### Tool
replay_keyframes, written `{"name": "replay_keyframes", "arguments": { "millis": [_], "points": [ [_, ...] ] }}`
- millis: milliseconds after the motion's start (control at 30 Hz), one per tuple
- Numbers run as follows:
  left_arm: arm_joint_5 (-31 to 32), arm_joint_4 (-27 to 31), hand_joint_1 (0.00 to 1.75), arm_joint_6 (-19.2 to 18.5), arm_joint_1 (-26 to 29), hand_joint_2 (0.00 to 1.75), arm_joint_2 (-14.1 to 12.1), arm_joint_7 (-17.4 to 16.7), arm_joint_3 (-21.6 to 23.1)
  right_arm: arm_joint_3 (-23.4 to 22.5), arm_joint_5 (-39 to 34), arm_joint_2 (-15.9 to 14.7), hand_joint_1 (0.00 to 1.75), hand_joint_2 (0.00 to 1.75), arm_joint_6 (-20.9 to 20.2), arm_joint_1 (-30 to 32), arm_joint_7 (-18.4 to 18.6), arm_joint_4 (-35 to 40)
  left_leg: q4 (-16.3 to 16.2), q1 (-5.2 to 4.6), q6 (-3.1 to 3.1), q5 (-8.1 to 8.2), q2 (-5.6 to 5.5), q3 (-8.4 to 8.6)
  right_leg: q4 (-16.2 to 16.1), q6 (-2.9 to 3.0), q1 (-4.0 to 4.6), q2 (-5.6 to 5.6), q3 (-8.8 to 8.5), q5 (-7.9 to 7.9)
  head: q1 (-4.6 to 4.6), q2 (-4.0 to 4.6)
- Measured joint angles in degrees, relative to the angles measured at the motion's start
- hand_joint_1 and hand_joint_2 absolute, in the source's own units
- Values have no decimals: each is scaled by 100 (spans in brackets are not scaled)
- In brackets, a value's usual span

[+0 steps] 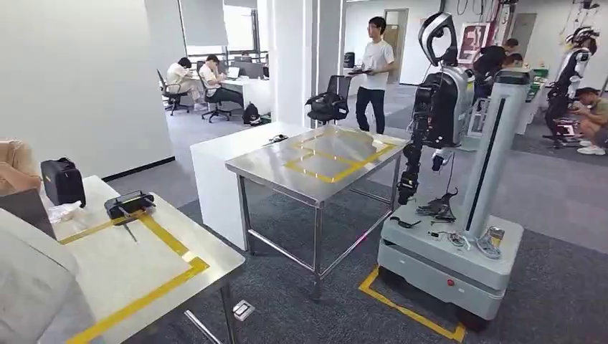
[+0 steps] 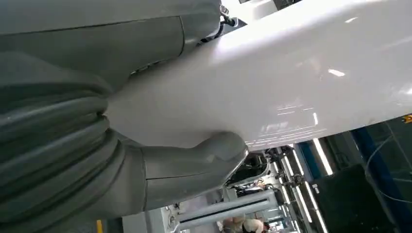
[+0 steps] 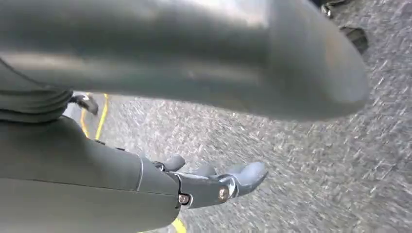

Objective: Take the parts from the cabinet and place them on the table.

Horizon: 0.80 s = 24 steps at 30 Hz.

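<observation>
Fingers (image 3: 214,182) of the right hand (image 3: 194,187) hang apart, empty; left hand (image 2: 145,174) clamps the white part (image 2: 272,77), which may slip off its glossy face.

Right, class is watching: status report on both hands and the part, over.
Left hand thumb against white glossy part, fingers hidden. Right hand over carpet, holding nothing. Near table ahead; black device at its taped corner.

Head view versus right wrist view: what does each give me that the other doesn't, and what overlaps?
Head view: a steel table with yellow tape squares, a nearer taped table carrying a black device, and a parked wheeled robot. Right wrist view: the right hand, empty, fingers extended above the floor. Both: grey carpet and yellow floor tape.
</observation>
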State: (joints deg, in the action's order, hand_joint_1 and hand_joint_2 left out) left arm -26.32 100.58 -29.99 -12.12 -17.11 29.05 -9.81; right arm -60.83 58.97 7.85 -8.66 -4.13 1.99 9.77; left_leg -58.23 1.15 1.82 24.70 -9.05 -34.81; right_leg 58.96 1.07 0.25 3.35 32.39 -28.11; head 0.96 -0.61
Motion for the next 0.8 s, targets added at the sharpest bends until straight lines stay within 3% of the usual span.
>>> {"name": "replay_keyframes", "arguments": {
  "millis": [33,67,100,133,167,200,233,267,333,367,400,433,533,567,600,633,667,700,733,767,800],
  "points": [
    [-24,-35,175,4,-85,175,-24,-26,4,-20,-20,35,0,0,0,-11,-20,0,17,-24,44,-21,-88,-59,-75,49,-65,-101,-51,48,2,0],
    [-52,-66,175,9,-111,175,-50,-22,6,-35,-17,55,0,0,0,-18,-46,2,-66,-31,40,31,170,-82,-122,79,-65,-194,-65,87,4,0],
    [-63,-79,175,9,-172,175,-83,7,6,-37,-4,55,0,0,0,-10,-41,2,-302,-61,59,234,538,-201,-152,152,-64,-257,-72,96,39,0],
    [-68,-85,175,9,-166,175,-85,59,4,-37,40,63,0,0,0,6,-9,2,-700,-58,90,469,725,-378,-156,153,-54,-335,-70,96,39,0],
    [-81,-94,175,4,-91,175,-87,121,-11,-37,68,68,0,0,4,23,20,2,-1208,-44,120,708,819,-603,-152,162,-48,-421,-65,90,39,0],
    [-81,-105,175,-13,3,175,-96,158,-40,-37,88,72,0,0,13,39,39,2,-1581,-35,141,845,841,-762,-149,166,-47,-500,-63,82,39,0],
    [-83,-118,175,-33,95,175,-111,206,-91,-37,107,74,0,0,20,49,33,2,-1736,-28,158,853,852,-821,-141,165,-48,-582,-58,75,41,0],
    [-92,-118,175,-50,162,175,-124,234,-150,-37,125,76,0,0,22,54,3,2,-1606,-21,171,740,869,-736,-137,157,-49,-661,-59,63,39,0],
    [-107,-96,175,-68,255,175,-153,271,-293,-37,144,81,0,0,31,48,-42,2,-714,-18,177,320,1007,-219,-113,129,-51,-821,-75,28,39,0],
    [-114,-85,175,-72,272,175,-168,278,-348,-37,151,83,0,0,37,43,-41,2,-150,-27,164,146,1287,113,-81,95,-34,-896,-93,0,42,0],
    [-116,-83,175,-79,273,175,-173,284,-387,-37,153,81,0,0,37,46,-41,2,-31,-56,81,208,1543,170,-56,56,18,-955,-107,-46,42,0],
    [-116,-70,175,-79,305,175,-173,282,-402,-37,157,81,0,0,37,48,-41,2,-25,-52,23,169,1441,180,-53,26,19,-1035,-118,-64,35,0],
    [-114,-52,175,-79,366,175,-199,282,-488,-35,179,81,0,0,39,9,-41,2,-25,-45,-70,146,1178,132,-63,-54,25,-1281,-187,-94,33,0],
    [-114,-30,175,-79,402,175,-201,273,-520,-26,208,81,0,0,39,0,-48,2,7,-3,-115,113,1102,154,-11,-115,-12,-1120,-191,-148,33,0],
    [-125,-11,175,-72,406,175,-203,273,-571,-17,241,79,0,0,39,2,-66,2,10,9,-142,99,1034,140,192,-156,-36,-692,-110,-303,31,0],
    [-144,-2,175,-57,423,175,-199,247,-590,-13,269,79,0,0,20,7,-81,2,8,14,-172,86,969,121,598,-174,-51,-459,87,-545,26,0],
    [-175,7,175,-50,474,175,-199,238,-612,-4,286,79,0,0,-9,15,-111,0,7,13,-185,83,894,100,1105,-189,-59,-375,335,-784,26,0],
    [-195,26,175,-48,539,175,-199,234,-660,4,297,79,0,0,-22,21,-135,0,3,10,-186,81,813,84,1531,-197,-62,-362,551,-940,26,0],
    [-207,54,175,-48,602,175,-199,228,-719,24,321,76,0,0,-24,23,-123,2,-6,10,-182,78,733,72,1767,-201,-63,-362,682,-963,26,0],
    [-229,83,175,-50,648,175,-199,193,-776,39,339,76,0,0,-31,26,-94,2,-14,13,-178,76,649,69,1713,-196,-66,-359,674,-840,26,0],
    [-251,99,175,-55,667,175,-194,146,-820,44,343,77,0,0,-31,25,-50,2,-26,23,-169,73,557,69,1393,-182,-74,-347,530,-606,26,0]
  ]
}}
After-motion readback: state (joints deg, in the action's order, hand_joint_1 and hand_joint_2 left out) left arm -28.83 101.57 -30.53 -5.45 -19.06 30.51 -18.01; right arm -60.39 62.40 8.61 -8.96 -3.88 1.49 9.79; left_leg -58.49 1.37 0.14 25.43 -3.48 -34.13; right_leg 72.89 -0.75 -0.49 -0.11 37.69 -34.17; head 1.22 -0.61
